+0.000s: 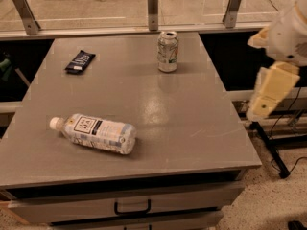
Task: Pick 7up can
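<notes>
Can: the 7up can (pixel 168 51) stands upright at the far side of the table, a little right of centre, with its pull-tab top facing up and well apart from the other items.
Gripper: you find the gripper (pixel 263 102) off the table's right edge, a cream-coloured part hanging downward from the white arm (pixel 288 32), well right of the can and nearer to you than it. It holds nothing, and it is wide open.
Table: grey flat top (pixel 192 128), with a drawer below its near edge bearing a dark handle (pixel 132 208).
Bottle: clear plastic bottle (pixel 96 133) lying on its side at the near left, its white cap pointing left.
Packet: flat dark snack packet (pixel 80 61) lying at the far left, level with the can.
Rail: metal posts (pixel 152 8) and a glass panel run behind the table's far edge.
Floor: you see a dark stand leg (pixel 271 150) and cables on the speckled floor at the right, below the gripper.
</notes>
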`<state>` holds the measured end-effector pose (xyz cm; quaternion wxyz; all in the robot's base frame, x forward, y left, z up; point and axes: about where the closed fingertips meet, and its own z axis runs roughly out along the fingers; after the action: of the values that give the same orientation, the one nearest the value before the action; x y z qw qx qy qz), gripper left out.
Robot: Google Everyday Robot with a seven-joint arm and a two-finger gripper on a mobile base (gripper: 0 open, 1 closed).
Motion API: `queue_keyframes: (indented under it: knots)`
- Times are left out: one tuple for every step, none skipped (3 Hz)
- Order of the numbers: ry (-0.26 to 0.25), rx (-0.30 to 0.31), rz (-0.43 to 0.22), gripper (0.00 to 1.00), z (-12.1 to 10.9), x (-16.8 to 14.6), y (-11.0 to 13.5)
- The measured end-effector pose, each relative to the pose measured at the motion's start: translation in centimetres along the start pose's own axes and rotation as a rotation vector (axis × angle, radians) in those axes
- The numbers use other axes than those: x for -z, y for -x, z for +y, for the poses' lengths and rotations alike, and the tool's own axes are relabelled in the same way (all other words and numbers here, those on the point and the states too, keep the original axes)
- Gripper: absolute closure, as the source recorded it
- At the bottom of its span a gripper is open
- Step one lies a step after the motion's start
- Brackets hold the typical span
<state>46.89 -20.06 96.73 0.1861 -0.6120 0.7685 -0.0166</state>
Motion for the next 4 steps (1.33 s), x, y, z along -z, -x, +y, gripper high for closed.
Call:
queue_keyframes:
  knots:
    - [-0.011, 0.042, -0.142, 0.0, -5.1, -3.7, 4.5]
    - [-0.036, 0.043, -0.284, 0.0, -10.8, -7.7, 8.8]
    - [-0.015, 0.006, -0.406, 0.0, -14.5, -11.4, 12.6]
    - [0.017, -0.056, -0.498, 0.0, -16.9, -14.8, 15.4]
